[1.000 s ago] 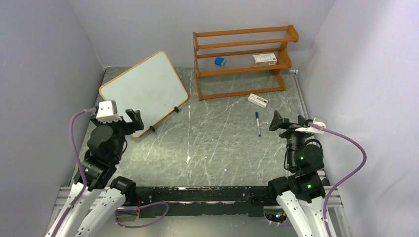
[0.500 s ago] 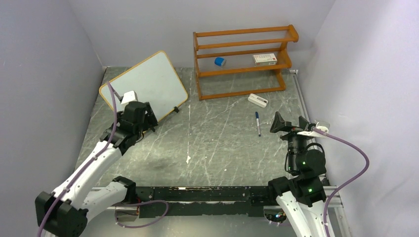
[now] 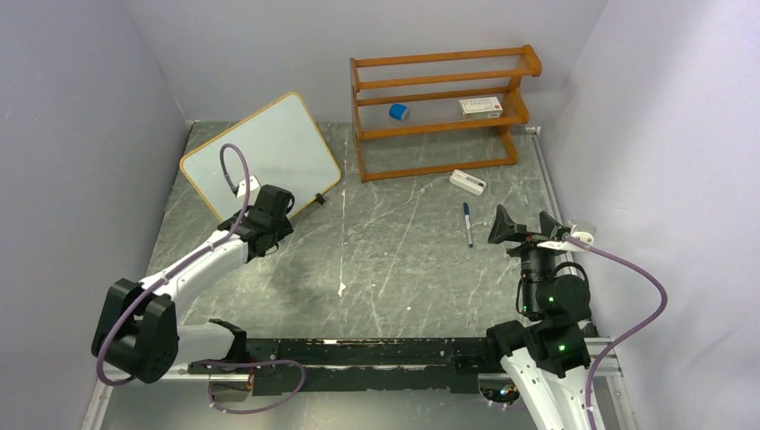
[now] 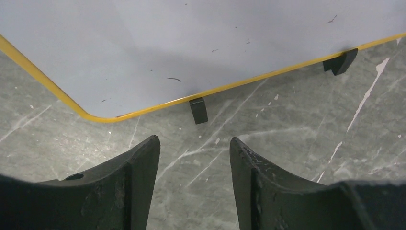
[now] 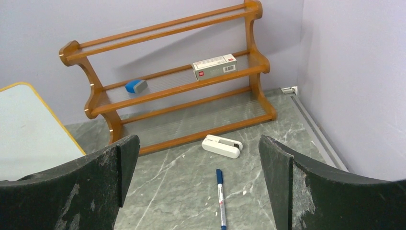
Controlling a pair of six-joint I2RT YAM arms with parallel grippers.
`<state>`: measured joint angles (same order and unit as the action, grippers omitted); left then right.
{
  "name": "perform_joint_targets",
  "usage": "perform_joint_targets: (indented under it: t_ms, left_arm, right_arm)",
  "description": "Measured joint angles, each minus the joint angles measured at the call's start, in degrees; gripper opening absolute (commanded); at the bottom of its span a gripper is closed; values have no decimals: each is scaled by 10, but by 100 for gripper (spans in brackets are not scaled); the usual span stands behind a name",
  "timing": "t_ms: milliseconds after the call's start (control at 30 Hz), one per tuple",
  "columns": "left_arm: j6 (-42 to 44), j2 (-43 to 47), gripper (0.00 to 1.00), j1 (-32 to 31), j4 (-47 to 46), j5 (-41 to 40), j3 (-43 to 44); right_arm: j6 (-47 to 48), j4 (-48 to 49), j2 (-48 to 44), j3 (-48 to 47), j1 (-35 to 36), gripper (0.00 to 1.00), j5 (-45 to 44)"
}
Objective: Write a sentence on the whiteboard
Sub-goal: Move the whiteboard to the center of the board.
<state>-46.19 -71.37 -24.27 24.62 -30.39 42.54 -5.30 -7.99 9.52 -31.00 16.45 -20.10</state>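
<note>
The whiteboard (image 3: 260, 152) lies tilted at the back left, and its face is blank except for a few tiny marks; no blue sentence shows. In the left wrist view the whiteboard (image 4: 191, 43) fills the top, with its yellow frame and two black feet (image 4: 198, 110) at its near edge. My left gripper (image 3: 276, 206) is open and empty, low over the table just short of that edge (image 4: 194, 141). A blue-capped marker (image 3: 467, 223) lies on the table right of centre. My right gripper (image 3: 524, 224) is open and empty, and the marker (image 5: 220, 199) lies ahead between its fingers (image 5: 198, 141).
An orange wooden shelf rack (image 3: 439, 107) stands at the back and holds a blue eraser (image 3: 399, 111) and a white box (image 3: 481, 107). A small white case (image 3: 467, 182) lies in front of the rack. Grey walls close in both sides.
My left arm has reached forward and to the right, down to the whiteboard's near edge. The right arm has barely moved.
</note>
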Motion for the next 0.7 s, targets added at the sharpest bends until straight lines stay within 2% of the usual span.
perform_joint_targets:
  t_ms: [233,533,600,700]
  left_arm:
    - [-34,-57,56,-6,-43,-28,-6]
    - [-48,-150,44,-6,-96,-47,-8]
    - [-50,-159,39,-6,-106,-54,-8]
    - [-53,-170,24,-6,-116,-60,-8]
  right_arm:
    - [2,4,-8,4,0,100,3]
    - [6,7,-8,7,0,100,11]
    - [7,9,-8,7,0,100,13]
    - [7,9,-9,7,0,100,14]
